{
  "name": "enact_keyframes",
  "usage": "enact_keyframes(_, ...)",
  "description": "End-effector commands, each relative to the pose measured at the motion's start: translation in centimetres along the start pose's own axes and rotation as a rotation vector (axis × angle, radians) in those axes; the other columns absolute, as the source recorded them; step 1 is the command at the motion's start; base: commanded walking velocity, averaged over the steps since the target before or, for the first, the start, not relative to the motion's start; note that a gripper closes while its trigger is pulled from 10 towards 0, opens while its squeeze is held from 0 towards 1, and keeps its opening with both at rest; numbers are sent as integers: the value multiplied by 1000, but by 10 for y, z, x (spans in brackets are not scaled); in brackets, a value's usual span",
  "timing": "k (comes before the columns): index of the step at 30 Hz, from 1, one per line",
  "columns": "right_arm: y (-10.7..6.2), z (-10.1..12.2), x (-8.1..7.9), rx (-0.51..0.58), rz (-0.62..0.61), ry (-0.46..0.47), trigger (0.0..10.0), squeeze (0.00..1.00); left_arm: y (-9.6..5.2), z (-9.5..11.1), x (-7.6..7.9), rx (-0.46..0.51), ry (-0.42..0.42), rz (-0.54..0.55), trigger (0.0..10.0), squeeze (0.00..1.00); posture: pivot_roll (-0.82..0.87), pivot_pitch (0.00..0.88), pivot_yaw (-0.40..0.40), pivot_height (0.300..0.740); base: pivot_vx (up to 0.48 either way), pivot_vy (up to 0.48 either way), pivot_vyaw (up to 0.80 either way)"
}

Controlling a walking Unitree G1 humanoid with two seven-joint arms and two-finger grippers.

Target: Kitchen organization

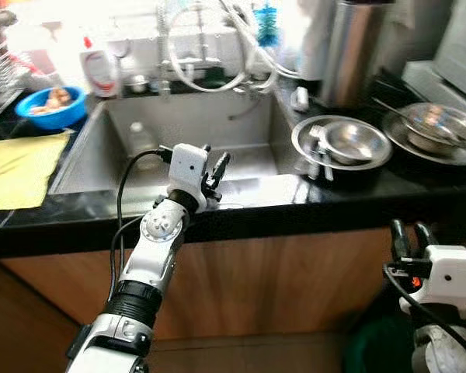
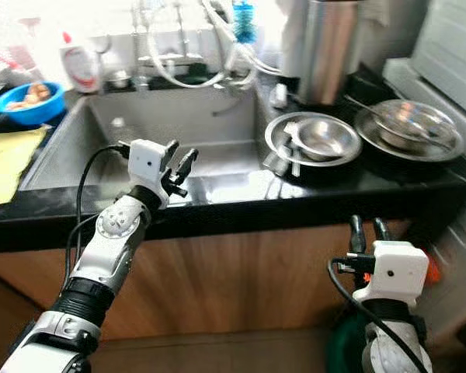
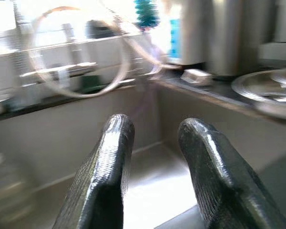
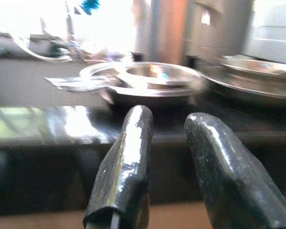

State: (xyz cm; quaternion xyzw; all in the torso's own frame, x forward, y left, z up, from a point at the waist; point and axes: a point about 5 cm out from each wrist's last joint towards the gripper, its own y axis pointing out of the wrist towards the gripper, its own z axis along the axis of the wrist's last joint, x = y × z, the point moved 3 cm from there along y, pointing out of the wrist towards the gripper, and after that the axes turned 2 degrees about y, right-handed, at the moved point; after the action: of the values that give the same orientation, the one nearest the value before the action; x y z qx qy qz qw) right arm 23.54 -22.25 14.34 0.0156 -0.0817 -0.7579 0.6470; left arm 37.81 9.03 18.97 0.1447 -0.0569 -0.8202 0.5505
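My left gripper (image 1: 214, 165) is raised over the black counter's front edge at the steel sink (image 1: 241, 167). It is open with nothing between its fingers (image 3: 109, 157). My right gripper (image 1: 411, 233) is held just above counter height at the right, in front of the cabinet. It is open and empty too. A steel plate (image 1: 304, 146) on the counter right of the sink holds a steel bowl (image 1: 351, 140) and cutlery (image 1: 320, 159). Further right stands a second steel plate (image 1: 435, 144) with a bowl on it.
A clear jar (image 1: 142, 140) lies in the sink. Left of it are a yellow cloth (image 1: 15, 167) and a blue bowl (image 1: 53, 105) with food. A soap bottle (image 1: 101, 68), tap hoses (image 1: 217, 74) and a tall steel canister (image 1: 356, 50) line the back.
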Motion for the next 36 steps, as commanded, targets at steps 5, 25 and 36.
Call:
enact_keyframes(5,-1,6,0,19,4,-5,10000,0,1,3,0,9,17,0,10000,0,-38,0,40,740,313,0,0)
enact_keyframes(25,-7,15,-12,38,25,8,10000,0,-2,4,-4,29,3,13,10000,0,-47,0,39,740,89,0,0)
enact_keyframes(36,-16,17,-3,31,-44,9,10000,0,-6,-10,1,-17,-55,15,10000,0,-70,0,31,740,0,37,0)
